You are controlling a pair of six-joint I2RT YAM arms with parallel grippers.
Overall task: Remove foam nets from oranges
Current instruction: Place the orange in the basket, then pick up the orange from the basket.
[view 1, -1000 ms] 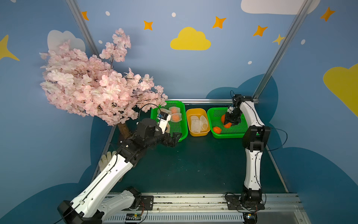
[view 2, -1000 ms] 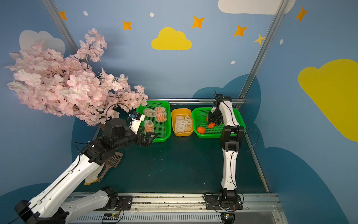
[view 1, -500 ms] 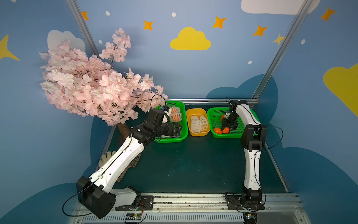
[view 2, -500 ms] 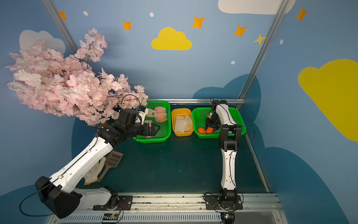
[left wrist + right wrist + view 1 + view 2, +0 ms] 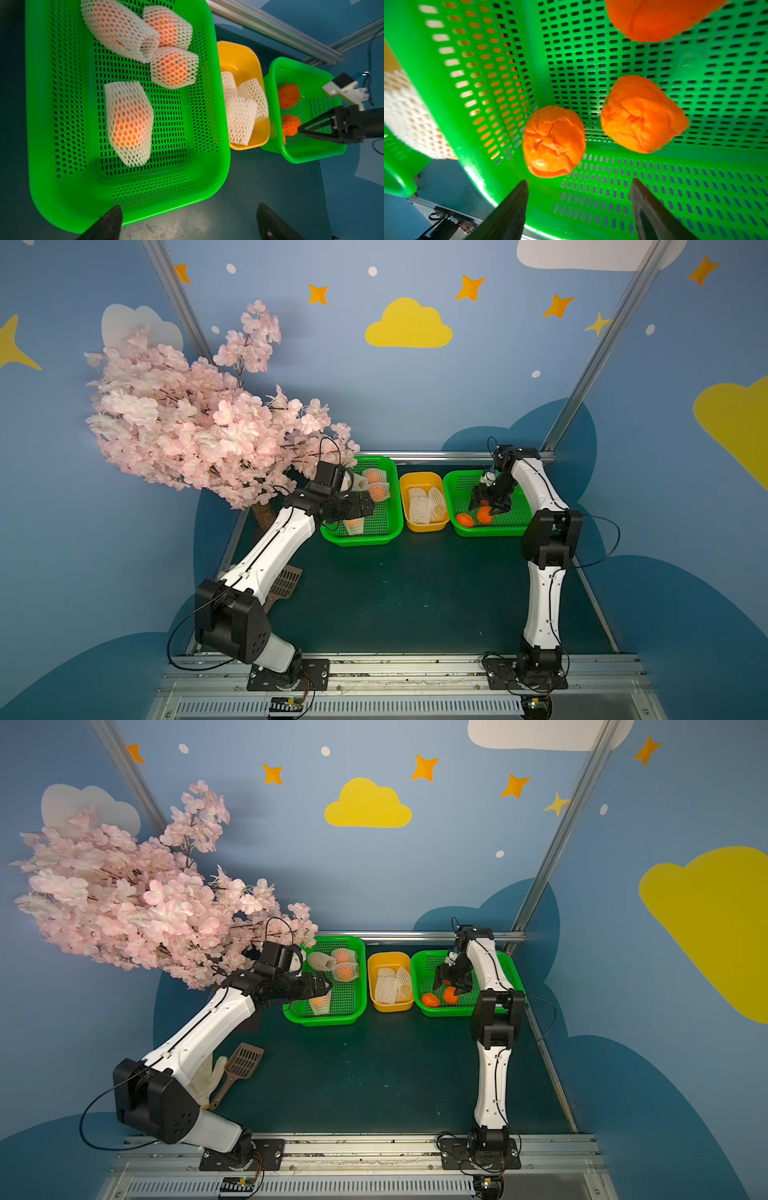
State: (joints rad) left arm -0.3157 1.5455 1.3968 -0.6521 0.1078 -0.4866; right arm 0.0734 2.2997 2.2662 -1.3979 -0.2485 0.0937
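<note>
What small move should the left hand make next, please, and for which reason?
Probably move the left hand forward and down onto the lone netted orange in the left green basket. The hand is open and empty, by the basket's rim, and this orange lies apart from the other three netted oranges, so it seems easiest to grasp.

Pink blossom tree (image 5: 199, 431), brown scoop (image 5: 245, 1061), white glove (image 5: 208, 1085), yellow tub (image 5: 236, 56)

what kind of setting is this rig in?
Probably a staged robot data-collection or demo booth, not a real workplace: blue walls painted with clouds and stars, bare aluminium frame posts, and an artificial blossom tree.
</note>
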